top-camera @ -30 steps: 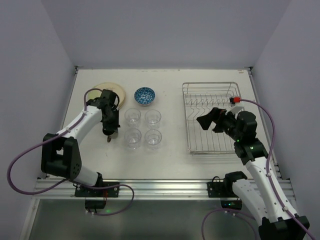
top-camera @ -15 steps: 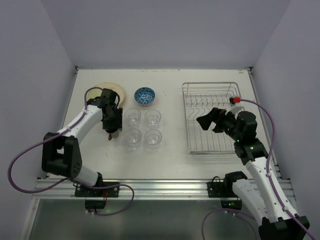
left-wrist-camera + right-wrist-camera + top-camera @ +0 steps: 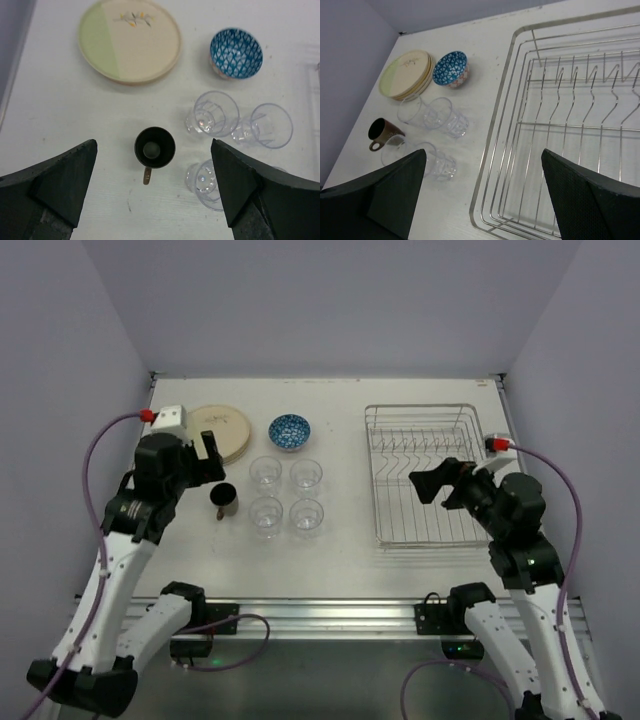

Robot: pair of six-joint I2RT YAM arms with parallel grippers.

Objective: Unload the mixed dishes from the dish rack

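Note:
The dish rack (image 3: 425, 475) stands on the right of the table, and no dish shows in it (image 3: 490, 128). On the left lie stacked cream plates (image 3: 222, 430) (image 3: 129, 40), a blue-patterned bowl (image 3: 289, 430) (image 3: 236, 52) and several clear glasses (image 3: 285, 493) (image 3: 215, 114). The dark cup (image 3: 222, 498) (image 3: 155, 146) stands upright beside the glasses. High above that cup hangs my left gripper (image 3: 212, 462) (image 3: 153, 143), open and holding nothing. My right gripper (image 3: 440, 483) (image 3: 484, 152) is open and empty over the rack.
Grey walls close in the table on the left, back and right. The arms' mounting rail (image 3: 320, 615) runs along the near edge. Bare tabletop (image 3: 340, 470) lies between the glasses and the rack.
My left gripper has opened, let go of the dark cup and risen away to the left; the cup now stands alone. The right arm has drawn back slightly, still open.

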